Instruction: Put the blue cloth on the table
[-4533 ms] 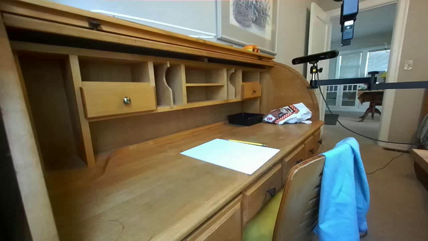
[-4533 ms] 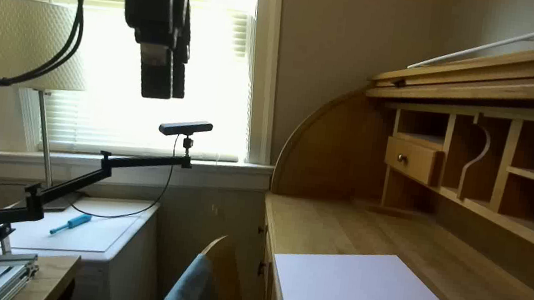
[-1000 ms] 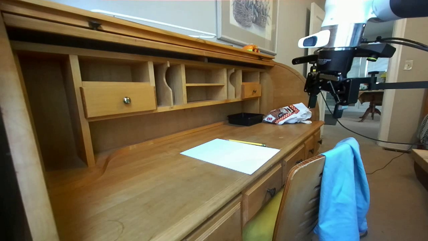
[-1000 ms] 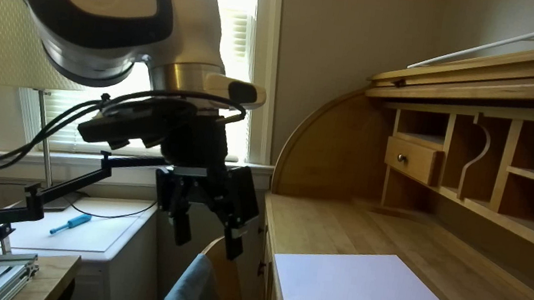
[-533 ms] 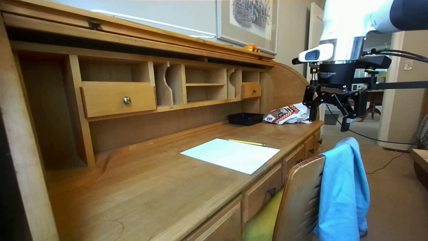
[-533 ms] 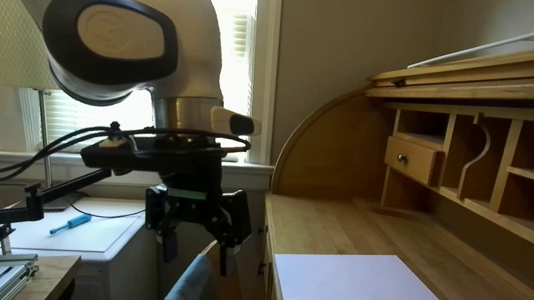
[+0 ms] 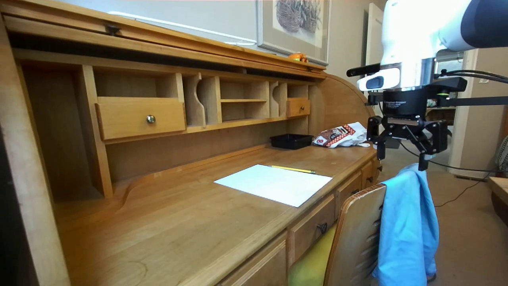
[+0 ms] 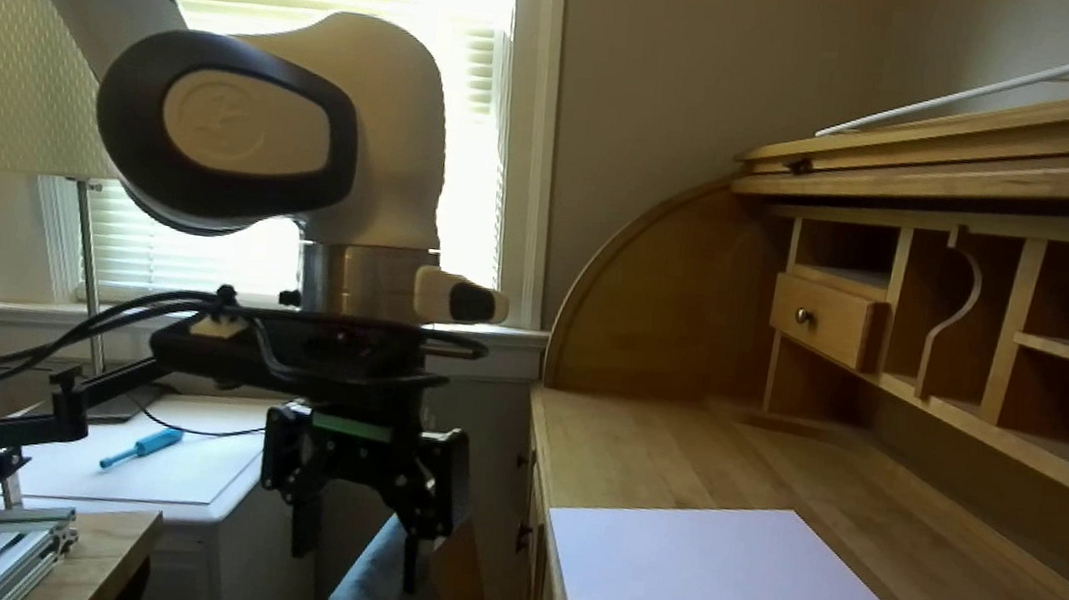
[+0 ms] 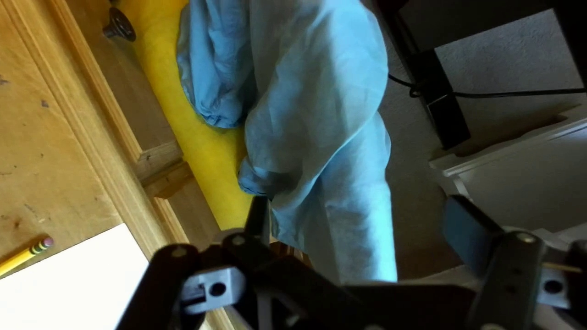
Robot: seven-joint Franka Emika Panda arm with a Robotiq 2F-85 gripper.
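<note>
The blue cloth [image 7: 408, 226] hangs rumpled over the back of a wooden chair; it also shows in an exterior view [image 8: 364, 588] and in the wrist view [image 9: 321, 114]. My gripper [image 7: 402, 158] points down just above the cloth's top, fingers spread and nothing held. In an exterior view the gripper [image 8: 358, 557] overlaps the cloth's upper end. In the wrist view the cloth's top fold runs between the fingers [image 9: 360, 215]; I cannot tell whether they touch it. The table [image 7: 170, 230], a wooden desk, stands beside the chair; it also shows in an exterior view [image 8: 658, 455].
The chair back [image 7: 357, 222] stands close to the desk's front edge. White paper [image 7: 274, 184] and a pencil [image 7: 293, 169] lie on the desk. A black tray [image 7: 291, 142] and a bag [image 7: 343, 135] sit at its far end. A camera boom [image 8: 143, 376] is near the arm.
The arm has come down from high above to the chair, and my gripper is now just over the cloth. The fingers, already spread in the earliest frames, still stand apart. The cloth has not moved.
</note>
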